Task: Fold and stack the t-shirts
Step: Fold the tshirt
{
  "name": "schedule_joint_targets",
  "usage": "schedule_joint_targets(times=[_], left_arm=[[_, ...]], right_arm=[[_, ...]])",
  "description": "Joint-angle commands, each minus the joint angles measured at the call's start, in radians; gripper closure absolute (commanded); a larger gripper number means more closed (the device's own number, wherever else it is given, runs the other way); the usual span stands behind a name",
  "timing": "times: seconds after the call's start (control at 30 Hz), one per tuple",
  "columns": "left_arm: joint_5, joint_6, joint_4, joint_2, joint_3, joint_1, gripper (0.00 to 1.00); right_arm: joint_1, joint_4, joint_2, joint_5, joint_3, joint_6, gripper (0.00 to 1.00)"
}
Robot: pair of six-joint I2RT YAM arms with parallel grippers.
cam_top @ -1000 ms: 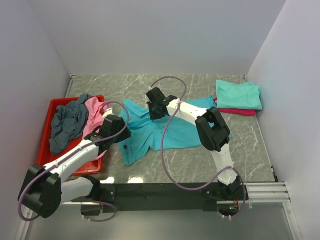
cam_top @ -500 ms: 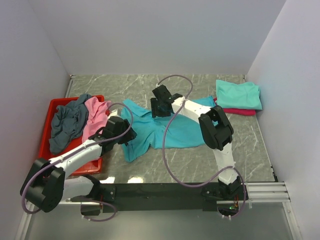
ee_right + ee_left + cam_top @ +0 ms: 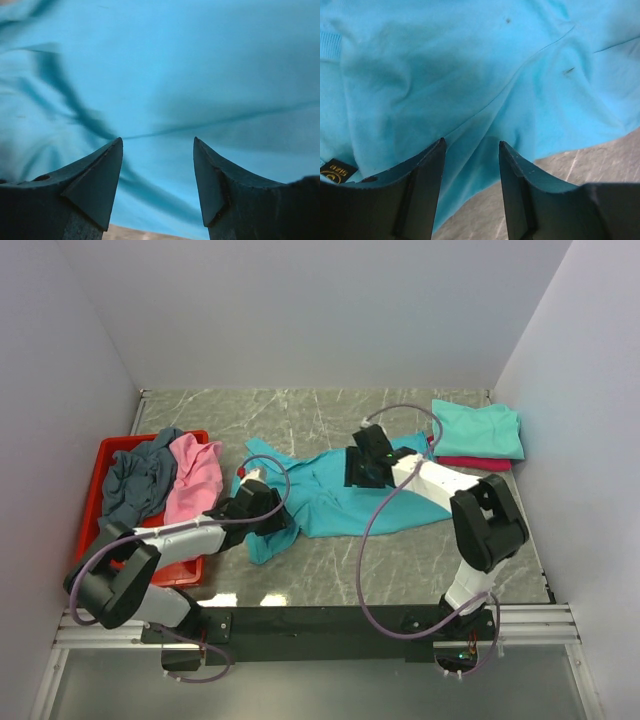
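Observation:
The turquoise t-shirt lies spread and creased on the marble table. My left gripper is low over its near left corner. In the left wrist view it is open, with a fold of the turquoise cloth and the hem below the gap. My right gripper hovers over the shirt's middle. It is open above smooth turquoise cloth. A pink t-shirt and a slate-grey one lie crumpled at the left. A folded mint-green t-shirt rests on a crimson one at the back right.
A red plastic tray at the left edge holds the pink and grey shirts. White walls close in the table on the left, back and right. Purple cables loop over both arms. A black label shows on the turquoise shirt.
My right gripper has opened, let go of the turquoise shirt and moved right. My left gripper has slid right and down to the shirt's near left corner. The shirt lies about as wide as before.

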Motion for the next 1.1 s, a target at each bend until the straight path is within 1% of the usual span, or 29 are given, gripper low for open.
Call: schedule_joint_targets(times=[0.0, 0.2, 0.23, 0.37, 0.53, 0.7, 0.83, 0.9, 1.07], left_arm=[[0.011, -0.030, 0.035, -0.038, -0.052, -0.004, 0.48], [-0.035, -0.024, -0.059, -0.139, -0.127, -0.004, 0.47], [-0.043, -0.022, -0.115, -0.153, -0.133, -0.004, 0.47], [-0.084, -0.015, -0.206, -0.235, -0.146, -0.004, 0.47], [-0.094, -0.004, -0.293, -0.324, -0.130, -0.004, 0.47], [-0.109, 0.007, -0.382, -0.392, -0.120, -0.004, 0.47], [-0.101, 0.007, -0.357, -0.423, -0.100, -0.002, 0.47], [-0.098, 0.011, -0.338, -0.394, -0.064, -0.004, 0.47], [-0.042, 0.004, -0.203, -0.290, -0.008, -0.014, 0.48]], right_arm=[[-0.064, 0.064, -0.068, 0.016, -0.089, 0.008, 0.35], [-0.155, 0.084, -0.116, 0.009, -0.177, -0.018, 0.35], [-0.181, 0.087, -0.122, 0.007, -0.188, -0.023, 0.35], [-0.238, 0.100, -0.150, -0.008, -0.218, -0.032, 0.34], [-0.265, 0.100, -0.159, -0.016, -0.228, -0.040, 0.34], [-0.275, 0.083, -0.147, -0.019, -0.191, -0.048, 0.34], [-0.276, 0.078, -0.151, -0.023, -0.168, -0.049, 0.35], [-0.276, 0.081, -0.156, -0.028, -0.166, -0.049, 0.34], [-0.278, 0.101, -0.112, -0.025, -0.180, -0.048, 0.35]])
